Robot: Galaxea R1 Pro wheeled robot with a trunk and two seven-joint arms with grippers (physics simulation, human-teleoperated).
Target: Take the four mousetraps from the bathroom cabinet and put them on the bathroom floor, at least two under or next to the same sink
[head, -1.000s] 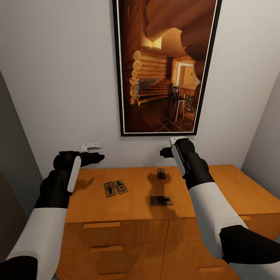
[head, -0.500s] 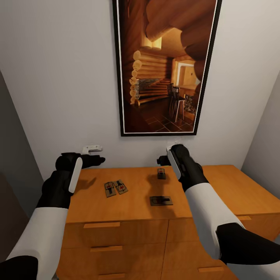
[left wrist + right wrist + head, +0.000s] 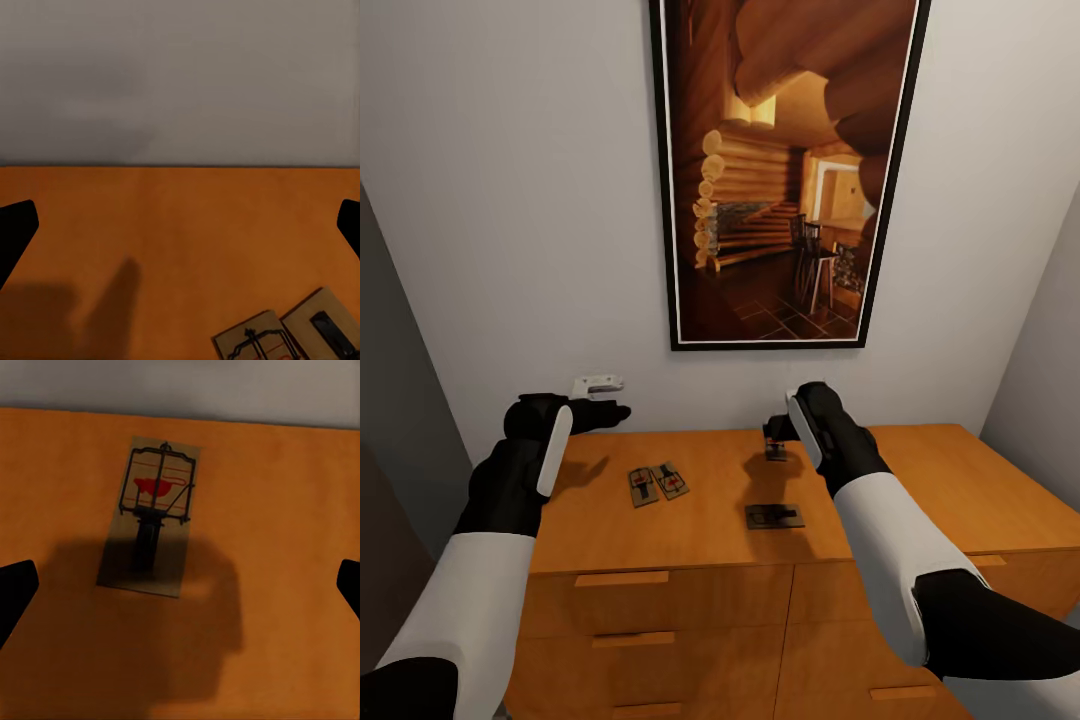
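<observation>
- The right gripper (image 3: 776, 436) hovers over the back part of the cabinet (image 3: 920, 480) top, with the rear mousetrap (image 3: 152, 525) just below and slightly ahead of it; this is the relation the coming move seems to turn on.
- In the right wrist view that trap lies flat on the orange wood, between the two dark fingertips (image 3: 15, 592) but nearer one of them, so the gripper is not yet centred over it.
- The trap's long axis runs roughly along the line from the gripper toward the wall (image 3: 510, 200), slightly slanted, so the short sides would be what the jaws close across.
- The right gripper's jaws stand wide apart, holding nothing.
- The left gripper (image 3: 615, 410) hangs above the cabinet's far left edge, its fingertips (image 3: 16, 229) spread at the borders of its wrist view, nothing between them.
- The pair of mousetraps (image 3: 658, 484) lying side by side sits nearer the robot than the left gripper and off toward the right arm; their corners show at the edge of the left wrist view.
- The fourth mousetrap (image 3: 774, 516) lies flat closer to the robot than the right gripper, beside the right forearm.
- The right arm is plainly the nearer one to the rear trap; judged from this, a short descent with a small sideways correction would bring the jaws around it.
- All four traps are on the cabinet top, none yet on the bathroom floor.
</observation>
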